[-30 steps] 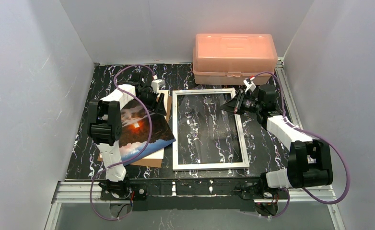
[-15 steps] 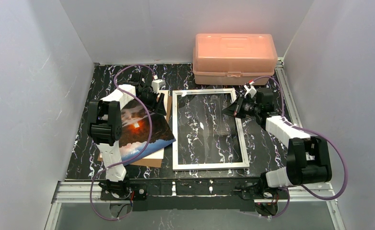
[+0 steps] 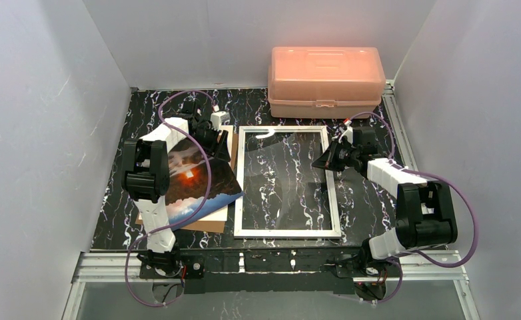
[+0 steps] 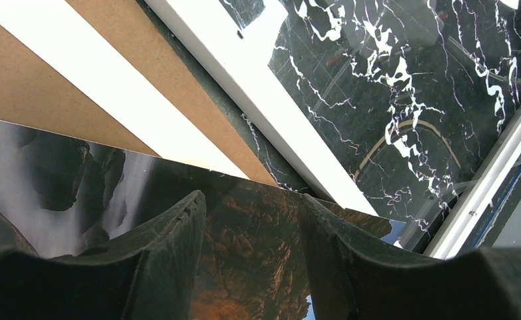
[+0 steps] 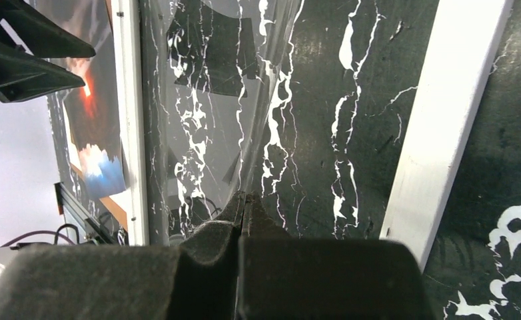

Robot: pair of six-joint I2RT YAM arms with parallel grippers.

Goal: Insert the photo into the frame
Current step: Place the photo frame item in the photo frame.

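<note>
1. Over the last second the right gripper [image 5: 244, 200] has drawn nearer along the right side of the frame [image 3: 288, 233]. The frame has skewed slightly leftward with it.
2. Its fingers are pinched flat on the right edge of the clear pane [image 3: 291, 180], apparently tilting it up to free the frame's opening.
3. The photo [image 3: 191, 180] lies just left of the frame on the brown backing board [image 3: 204, 223], not yet inside.
4. The left gripper [image 4: 251, 207] hovers over the photo's edge nearest the frame. Its fingers are half spread and grip nothing, seemingly ready to take the photo once the pane is up.
</note>
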